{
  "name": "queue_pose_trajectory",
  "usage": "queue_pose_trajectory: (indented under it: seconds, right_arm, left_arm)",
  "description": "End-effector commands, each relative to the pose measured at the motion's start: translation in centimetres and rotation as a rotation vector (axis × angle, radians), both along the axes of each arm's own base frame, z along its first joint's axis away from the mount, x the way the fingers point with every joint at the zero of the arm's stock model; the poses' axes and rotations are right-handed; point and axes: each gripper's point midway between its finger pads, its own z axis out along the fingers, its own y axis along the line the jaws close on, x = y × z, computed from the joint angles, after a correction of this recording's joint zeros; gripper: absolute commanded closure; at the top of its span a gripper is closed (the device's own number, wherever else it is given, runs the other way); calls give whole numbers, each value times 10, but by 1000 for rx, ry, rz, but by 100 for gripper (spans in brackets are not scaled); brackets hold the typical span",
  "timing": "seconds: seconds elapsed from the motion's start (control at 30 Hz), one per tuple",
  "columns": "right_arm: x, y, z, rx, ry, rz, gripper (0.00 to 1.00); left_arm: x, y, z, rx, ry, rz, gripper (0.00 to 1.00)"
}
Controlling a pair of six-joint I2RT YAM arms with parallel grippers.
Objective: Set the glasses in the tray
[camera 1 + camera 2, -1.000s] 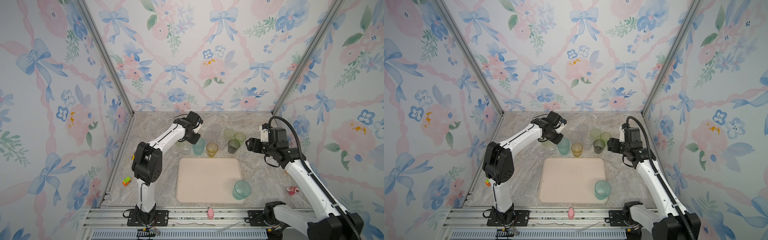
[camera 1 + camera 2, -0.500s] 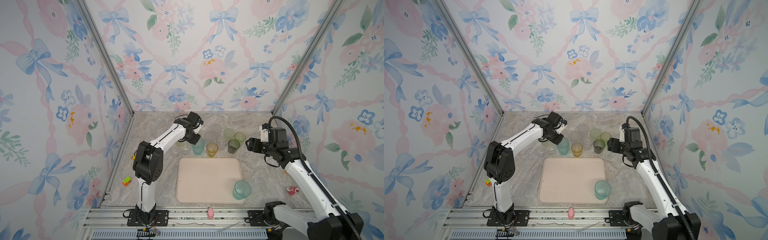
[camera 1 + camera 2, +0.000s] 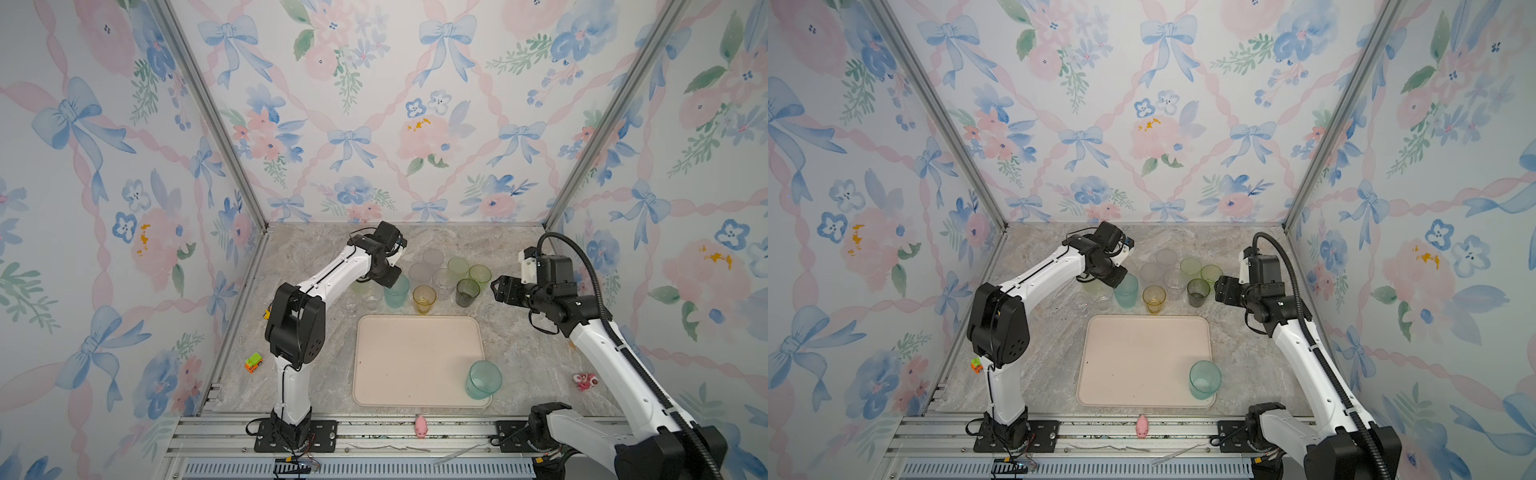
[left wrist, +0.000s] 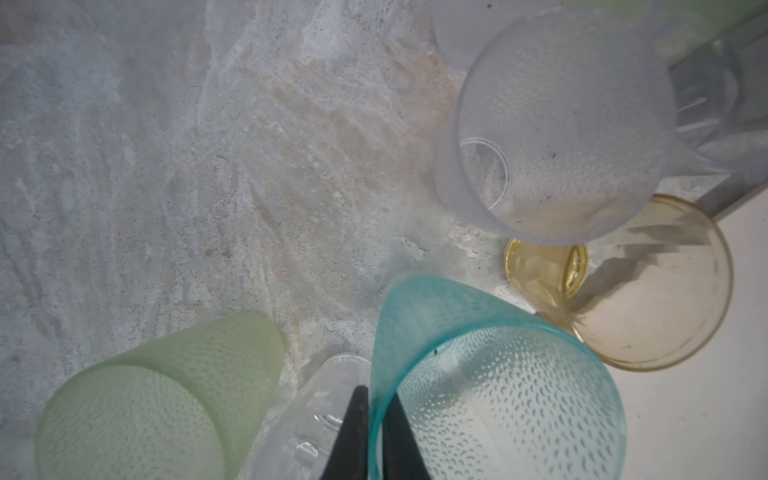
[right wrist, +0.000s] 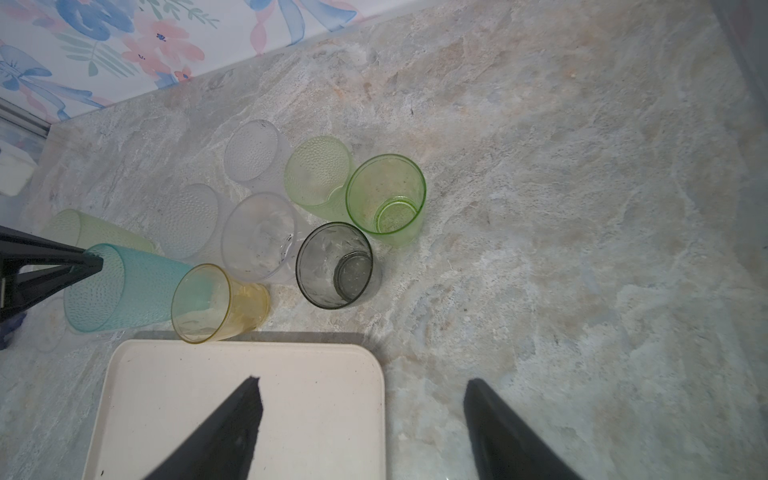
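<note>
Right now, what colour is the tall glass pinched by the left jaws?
The tall glass is translucent teal, dimpled; the left wrist view shows it best.

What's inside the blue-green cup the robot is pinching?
One finger of the left gripper dips inside the teal glass; otherwise it looks empty. Its bottom is hidden from view.

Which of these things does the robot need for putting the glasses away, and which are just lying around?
For the job: tray, teal glass on it, second teal glass pinched by the left gripper, amber glass, grey glass, pale green glasses, clear and frosted glasses.

Just lying about: pink pig toy, green toy car, red-and-white toy.
</note>
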Motion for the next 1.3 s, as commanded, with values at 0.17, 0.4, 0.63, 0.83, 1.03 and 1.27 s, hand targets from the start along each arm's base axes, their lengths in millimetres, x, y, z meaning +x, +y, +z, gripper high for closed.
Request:
queue_pose_trajectory:
  seconds: [0.17,0.4,0.63,0.83,1.03,1.27]
  right_arm:
    - [4,3,7,3,-15,0,21]
    - [4,0,8,-18,-12,-3,21]
    - [3,-9,-5,-26,30,-28,21]
    - [2,-10,-2,-24,27,-31,21]
    - [2,-11,0,-33,32,-35,21]
    - [-3,3,-11,-67,60,10,21]
  left_arm:
    - [-2,3,65,-58,-120,-5,90]
    - [-14,11,102,-63,-188,1,89]
    - [-56,-33,149,-130,-275,-117,88]
    - [-91,-88,160,-178,-278,-264,87]
    - [-116,-144,135,-170,-227,-404,88]
    - [-100,-138,119,-132,-212,-367,89]
